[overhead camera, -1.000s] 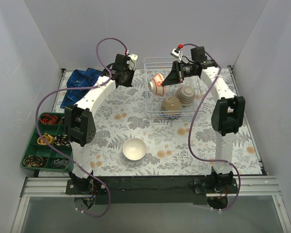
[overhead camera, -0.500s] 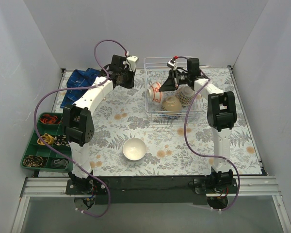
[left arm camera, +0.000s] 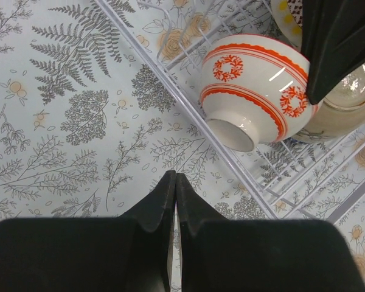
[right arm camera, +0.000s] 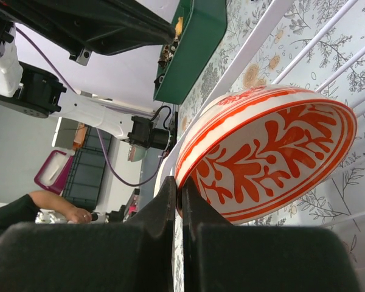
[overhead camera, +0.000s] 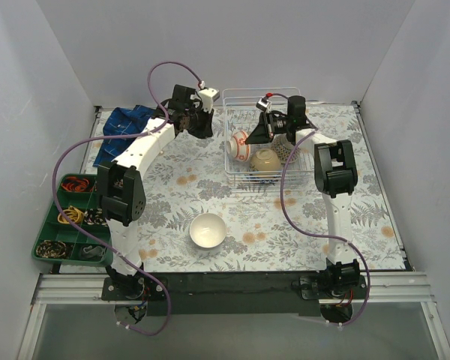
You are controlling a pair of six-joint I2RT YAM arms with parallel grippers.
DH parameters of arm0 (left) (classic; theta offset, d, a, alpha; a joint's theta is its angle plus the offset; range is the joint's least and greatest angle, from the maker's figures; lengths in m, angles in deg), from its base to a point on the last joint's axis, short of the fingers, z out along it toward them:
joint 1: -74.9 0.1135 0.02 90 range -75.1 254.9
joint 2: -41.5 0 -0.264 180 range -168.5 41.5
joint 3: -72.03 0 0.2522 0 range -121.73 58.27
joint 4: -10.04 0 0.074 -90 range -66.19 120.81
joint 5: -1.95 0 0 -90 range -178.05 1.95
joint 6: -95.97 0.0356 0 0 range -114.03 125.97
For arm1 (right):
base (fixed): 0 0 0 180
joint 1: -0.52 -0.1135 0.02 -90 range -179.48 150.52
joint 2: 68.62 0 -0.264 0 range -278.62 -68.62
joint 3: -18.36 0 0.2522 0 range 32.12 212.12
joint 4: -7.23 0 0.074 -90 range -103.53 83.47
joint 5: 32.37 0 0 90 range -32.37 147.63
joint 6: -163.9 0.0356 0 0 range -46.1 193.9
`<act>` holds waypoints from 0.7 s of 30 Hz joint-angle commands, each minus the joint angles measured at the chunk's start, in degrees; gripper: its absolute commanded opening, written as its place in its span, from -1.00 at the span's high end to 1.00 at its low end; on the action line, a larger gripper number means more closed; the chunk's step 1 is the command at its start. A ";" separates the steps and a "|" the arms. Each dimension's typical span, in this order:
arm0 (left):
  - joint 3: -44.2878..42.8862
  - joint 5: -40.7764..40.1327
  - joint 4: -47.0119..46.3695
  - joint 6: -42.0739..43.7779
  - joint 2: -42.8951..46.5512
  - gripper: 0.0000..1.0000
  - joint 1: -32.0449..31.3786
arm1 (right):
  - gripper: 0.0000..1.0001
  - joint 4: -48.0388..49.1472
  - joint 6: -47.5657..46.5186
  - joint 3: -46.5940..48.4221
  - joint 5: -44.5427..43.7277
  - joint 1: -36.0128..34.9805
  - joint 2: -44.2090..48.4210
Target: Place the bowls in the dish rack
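Note:
The white wire dish rack (overhead camera: 300,101) stands at the back centre. My right gripper (overhead camera: 256,135) is shut on the rim of a red-and-white bowl (overhead camera: 240,143), holding it on edge inside the rack's left side; the bowl fills the right wrist view (right arm camera: 267,158) and shows in the left wrist view (left arm camera: 252,91). A tan bowl (overhead camera: 265,160) and a dark patterned bowl (overhead camera: 287,150) lie in the rack. A plain white bowl (overhead camera: 208,230) sits on the mat in front. My left gripper (overhead camera: 207,126) is shut and empty, just left of the rack (left arm camera: 188,121).
A green compartment tray (overhead camera: 49,238) with small items stands at the left edge. A blue cloth (overhead camera: 131,120) lies at the back left. The floral mat (overhead camera: 285,225) covers the table; white walls enclose three sides.
My right gripper has moved left and down with the red-and-white bowl, lowering it into the rack's left side. The left gripper has shifted slightly right, toward the rack.

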 commanded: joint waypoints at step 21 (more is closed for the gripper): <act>1.79 6.43 -0.88 3.12 2.59 1.00 -1.51 | 0.28 10.61 1.82 2.55 2.70 1.39 -1.12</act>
